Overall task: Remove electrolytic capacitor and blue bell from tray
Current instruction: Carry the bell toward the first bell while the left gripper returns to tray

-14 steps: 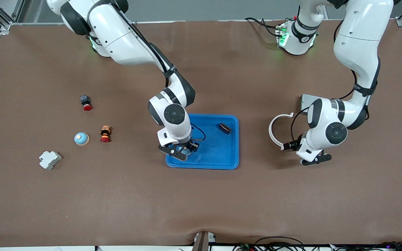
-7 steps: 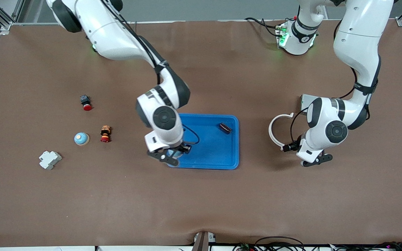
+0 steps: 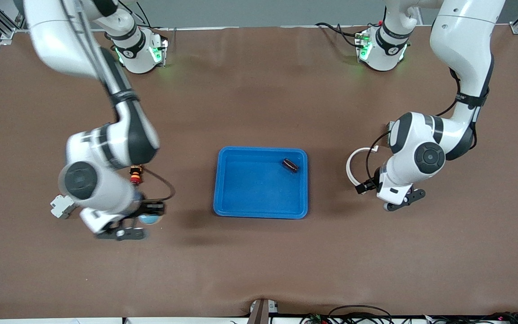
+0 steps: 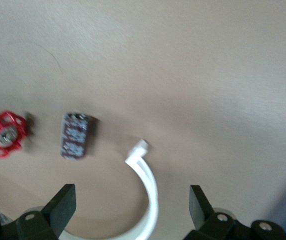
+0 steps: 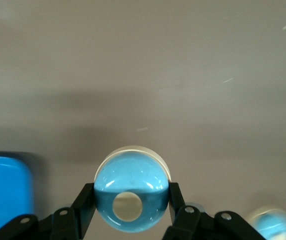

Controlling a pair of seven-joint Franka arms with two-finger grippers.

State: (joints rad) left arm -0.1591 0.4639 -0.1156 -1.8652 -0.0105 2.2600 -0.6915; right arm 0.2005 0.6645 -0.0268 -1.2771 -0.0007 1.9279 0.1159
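My right gripper (image 3: pixel 138 221) is shut on a glossy blue dome bell (image 3: pixel 151 220) and holds it over the brown table, between the blue tray (image 3: pixel 261 211) and a grey-white block (image 3: pixel 60 206). In the right wrist view the bell (image 5: pixel 131 185) sits between the fingers (image 5: pixel 83 202). My left gripper (image 3: pixel 400 201) is open over a white open ring (image 3: pixel 351 168). In the left wrist view a dark cylindrical capacitor (image 4: pixel 76 135) lies on the table beside the ring (image 4: pixel 150 192), apart from the open left gripper (image 4: pixel 131 205). A small dark part (image 3: pixel 290 165) lies in the tray.
A red valve wheel (image 4: pixel 3 134) lies next to the capacitor. A small orange and red figure (image 3: pixel 136 174) stands by my right arm. A second blue dome (image 5: pixel 275 222) shows at the edge of the right wrist view.
My right arm has swung from over the tray toward the right arm's end of the table, carrying the bell. My left gripper has shifted slightly over the white ring.
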